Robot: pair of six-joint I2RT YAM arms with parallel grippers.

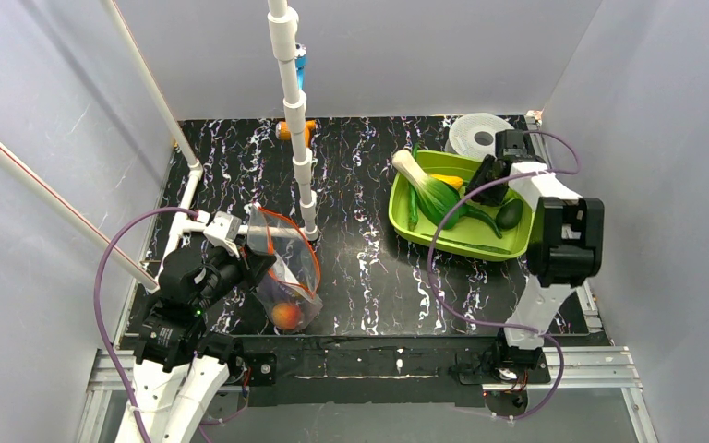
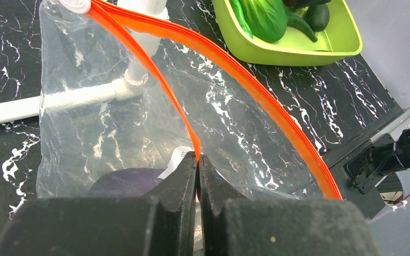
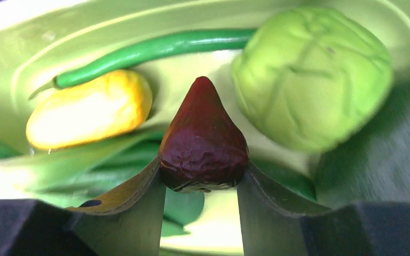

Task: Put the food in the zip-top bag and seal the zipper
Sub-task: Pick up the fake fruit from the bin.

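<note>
Top external view, starting at the left: left hand (image 1: pixel 257 268) just left of the white post (image 1: pixel 297 138), high over the black marbled desk (image 1: pixel 369 277). Fingers pressed together with no gap between them, as seen from the left wrist, pinching one run of the zipper (image 2: pixel 158 80) on the zip-top bag (image 1: pixel 286 272). Other run of the red-orange strip bowed away, mouth gaping. Bag just beside the foot of the post, on its near-left side. At the bottom of the bag: orange-red peach (image 1: pixel 284 316), plus a dark purple shape (image 2: pixel 125 181), possibly the plum, blurred behind the plastic. Right of the post and well apart from it: lime-green tray (image 1: pixel 406 221). Right hand (image 1: pixel 489 175) down inside, clamped on a dark red pointed fruit (image 3: pixel 203 144). Around that fruit, from the right wrist: yellow piece (image 3: pixel 88 109), green pod (image 3: pixel 155 50), light green leafy ball (image 3: pixel 312 77). Dark green avocado (image 1: pixel 510 212) at the tray side farthest from the post.
</note>
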